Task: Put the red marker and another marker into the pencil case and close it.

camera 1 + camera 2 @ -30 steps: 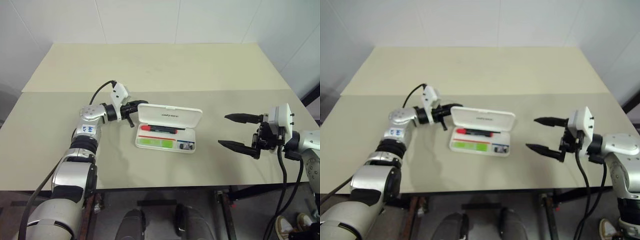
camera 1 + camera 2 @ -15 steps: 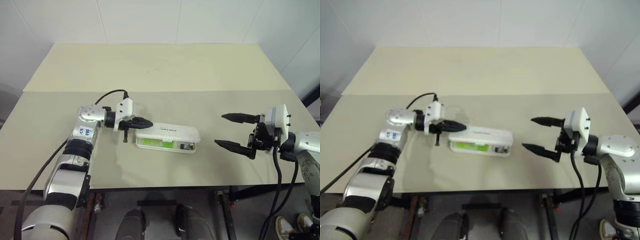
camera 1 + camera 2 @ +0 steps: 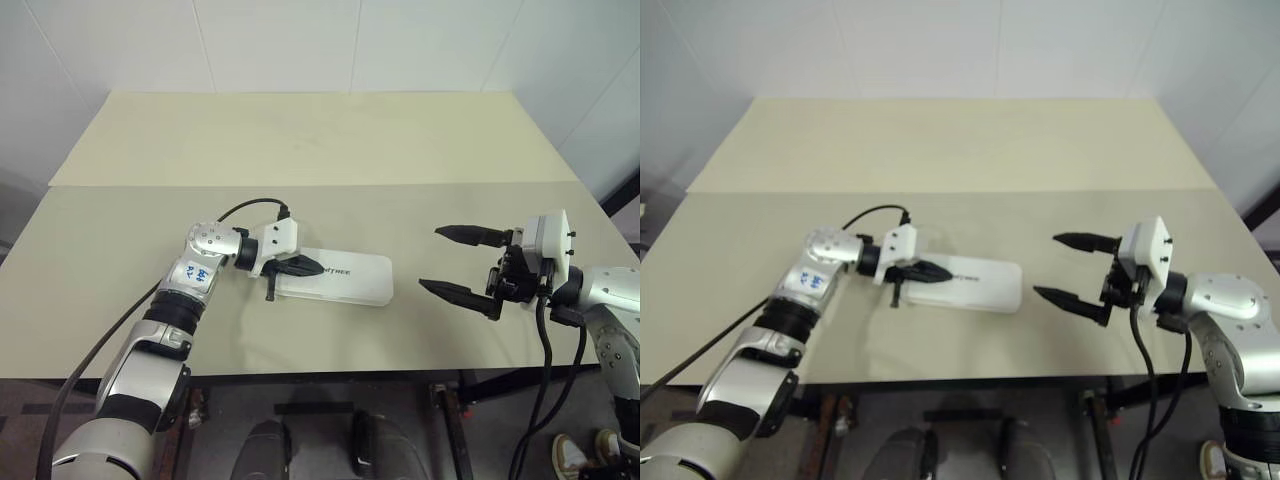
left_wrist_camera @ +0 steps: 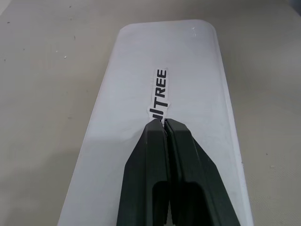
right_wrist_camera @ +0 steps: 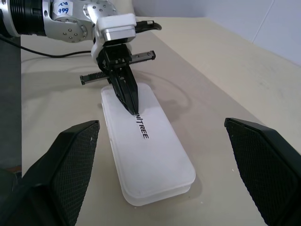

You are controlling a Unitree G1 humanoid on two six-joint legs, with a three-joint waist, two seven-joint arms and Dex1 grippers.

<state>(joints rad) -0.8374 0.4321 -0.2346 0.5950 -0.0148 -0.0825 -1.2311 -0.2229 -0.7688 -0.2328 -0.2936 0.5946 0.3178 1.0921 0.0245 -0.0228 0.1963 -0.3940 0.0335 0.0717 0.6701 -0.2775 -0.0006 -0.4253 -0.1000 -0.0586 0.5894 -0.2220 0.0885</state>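
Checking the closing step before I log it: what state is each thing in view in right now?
White hard-plastic rectangular pencil case: lid down, lying flat on the table.
Left tool: shut, tips on the case lid over its printed logo.
Right tool: open, holding nothing, off to the side of the case.
Beige table: bare around the case.

Left gripper (image 5: 133, 109) fingers together, tips on lid of pencil case (image 5: 155, 155) — case closed, flat on table (image 5: 221, 84).
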